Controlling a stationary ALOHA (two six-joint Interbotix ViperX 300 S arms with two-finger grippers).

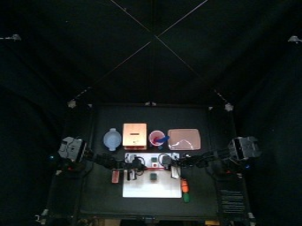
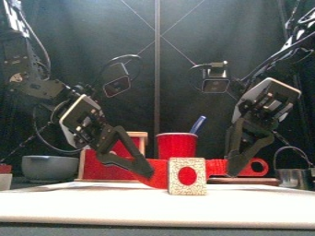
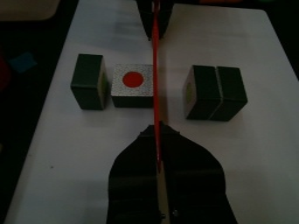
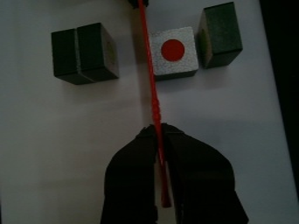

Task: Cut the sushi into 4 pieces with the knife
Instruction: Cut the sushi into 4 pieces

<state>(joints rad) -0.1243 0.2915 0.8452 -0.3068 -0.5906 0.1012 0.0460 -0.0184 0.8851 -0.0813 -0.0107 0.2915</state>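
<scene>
Left gripper (image 3: 156,131): jaws clamped narrow on one end of the red knife (image 3: 156,61). In the front view it sits low, left of centre.
Right gripper (image 4: 152,131): jaws also closed tight on the red knife, at its other end. In the front view it sits low, right of centre.
Red knife: held between the two grippers. In the front view it runs level across the lower middle, just above the board.
Sushi roll (image 4: 176,50): on the white cutting board (image 3: 70,149), lower centre of the top view, split into three parts set in a row.
Single block (image 3: 87,81): dark green, at one end of the row, just beside the middle piece.
White-faced piece (image 3: 135,80): in the middle, with a white face and red dot turned up toward the wrist cameras. The blade runs along its edge.
Double block (image 3: 218,92): two dark blocks joined, on the far side of the blade, apart from the middle piece.
Red cup (image 2: 176,145): behind the board at centre, holding a blue knife (image 2: 197,123).
Bowl (image 2: 47,167): blue-grey, at the far left of the front view.
</scene>
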